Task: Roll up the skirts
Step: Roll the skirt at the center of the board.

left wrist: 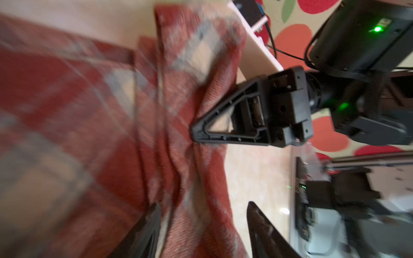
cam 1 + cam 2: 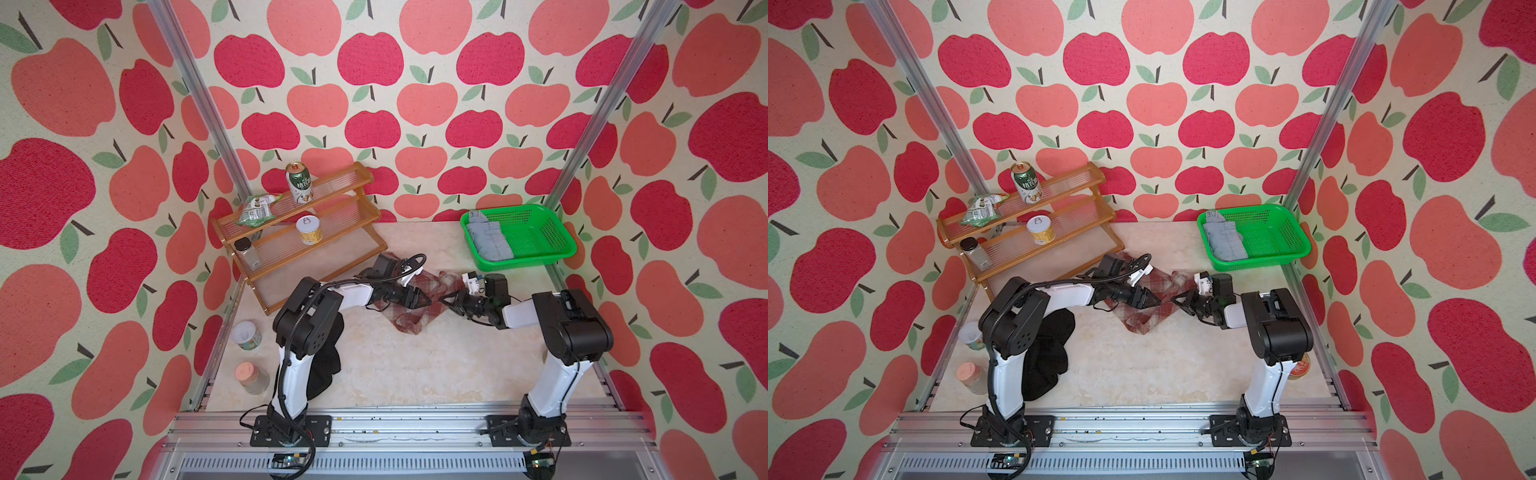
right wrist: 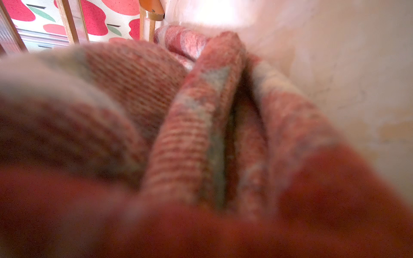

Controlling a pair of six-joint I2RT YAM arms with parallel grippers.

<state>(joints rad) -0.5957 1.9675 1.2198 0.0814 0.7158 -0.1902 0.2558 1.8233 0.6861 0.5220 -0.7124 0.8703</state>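
Note:
The red-brown-and-cream plaid skirt [image 2: 415, 320] [image 2: 1142, 320] lies crumpled in the middle of the table, between my two grippers. My left gripper [image 2: 426, 299] [image 2: 1156, 299] [image 1: 203, 204] is open, its fingers straddling a fold of the plaid without gripping it. My right gripper [image 2: 444, 300] [image 2: 1175, 300] [image 1: 194, 131] faces it, shut on the plaid skirt's edge. Plaid cloth [image 3: 190, 134] fills the right wrist view and hides the fingers there. The light blue denim skirt [image 2: 492, 241] [image 2: 1227, 241] lies rolled in the green basket [image 2: 523, 262] [image 2: 1258, 262]. The black skirt [image 2: 328, 365] [image 2: 1046, 357] lies behind the left arm.
A wooden tiered shelf [image 2: 307, 232] at the back left holds a can, a tin, a jar and a snack bag. Two jars [image 2: 247, 334] [image 2: 251, 376] stand on the table's left edge. An orange-lidded jar [image 2: 1300, 365] sits behind the right arm.

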